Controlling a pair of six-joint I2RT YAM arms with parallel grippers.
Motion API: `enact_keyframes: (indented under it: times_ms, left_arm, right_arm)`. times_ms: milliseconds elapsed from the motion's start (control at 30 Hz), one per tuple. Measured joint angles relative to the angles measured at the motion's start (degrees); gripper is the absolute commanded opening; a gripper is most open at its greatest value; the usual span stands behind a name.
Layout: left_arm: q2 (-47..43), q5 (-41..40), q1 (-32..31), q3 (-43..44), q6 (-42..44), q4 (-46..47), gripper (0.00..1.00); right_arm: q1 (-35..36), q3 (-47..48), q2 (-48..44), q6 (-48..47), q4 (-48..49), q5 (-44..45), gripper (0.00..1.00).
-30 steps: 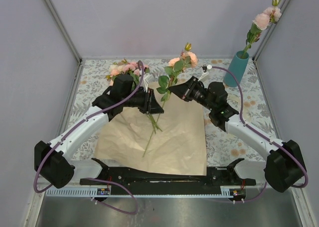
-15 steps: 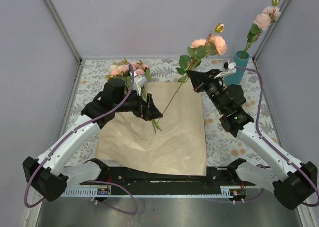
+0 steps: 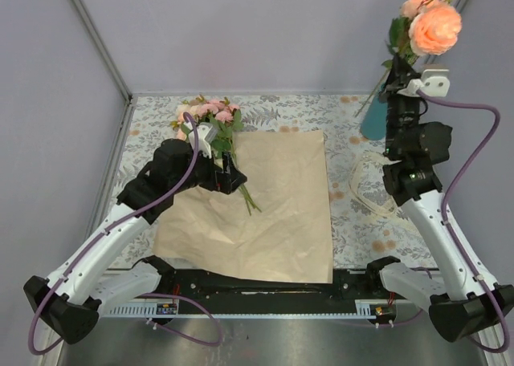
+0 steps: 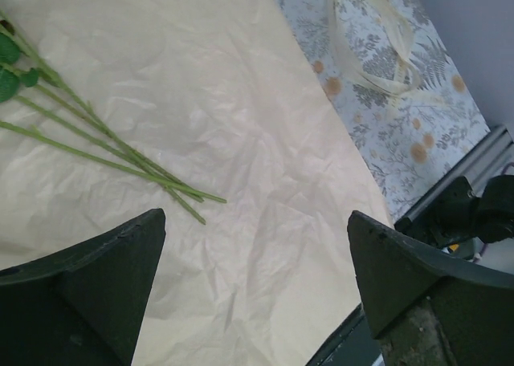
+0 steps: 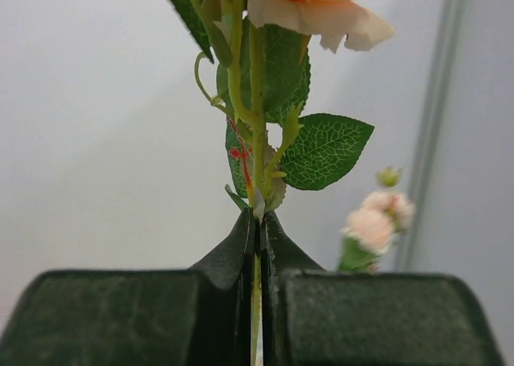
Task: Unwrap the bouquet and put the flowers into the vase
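Holds one rose (image 5: pixel 255 133) in the right hand (image 5: pixel 257 225), jaws pinched fully together on the thin green stem just under the lowest leaves, head up. Has it raised high, above and just beside the vase (image 3: pixel 371 124) at the far right of the table (image 3: pixel 152 125). Can see the lower stem, clear of the arm. Shows a second rose (image 5: pixel 373 225) in the background, probably in the vase already.

Hangs the left hand (image 4: pixel 253 229) wide open and empty over the paper (image 3: pixel 281 213), near the stem ends of the other flowers (image 3: pixel 207 111). Finds those lying across the far left part of the flat, unwrapped sheet, heads past its far edge. Notes a loose ribbon (image 4: pixel 369 49) on the table, right of the paper.

Handling, as judgement:
- Light but top-heavy; thin, springy stems, likely to swivel in a pinch.
- Take hold on bare stem below the leaves, never on heads or leaves.
- For the next pick, go for a single stem at the fanned ends; expect soft paper rucking under the fingers.
- For insertion, aim the stem tip into the narrow mouth. Treat the slim vase as easy to tip. Release only with the stem well inside.
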Motion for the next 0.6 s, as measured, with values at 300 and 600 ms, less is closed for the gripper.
enact_keyframes:
  times_ms: [300, 600]
  left_arm:
    - [-3.06, -7.58, 0.0, 0.0, 0.35, -1.97, 0.99]
    - [-4.07, -9.33, 0.0, 0.0, 0.46, -2.23, 0.99]
  right_arm:
    - [-12.37, 14.99, 9.55, -9.55, 3.69, -0.02, 0.0]
    - [-19.15, 21.09, 18.73, -4.9, 4.17, -1.57, 0.0]
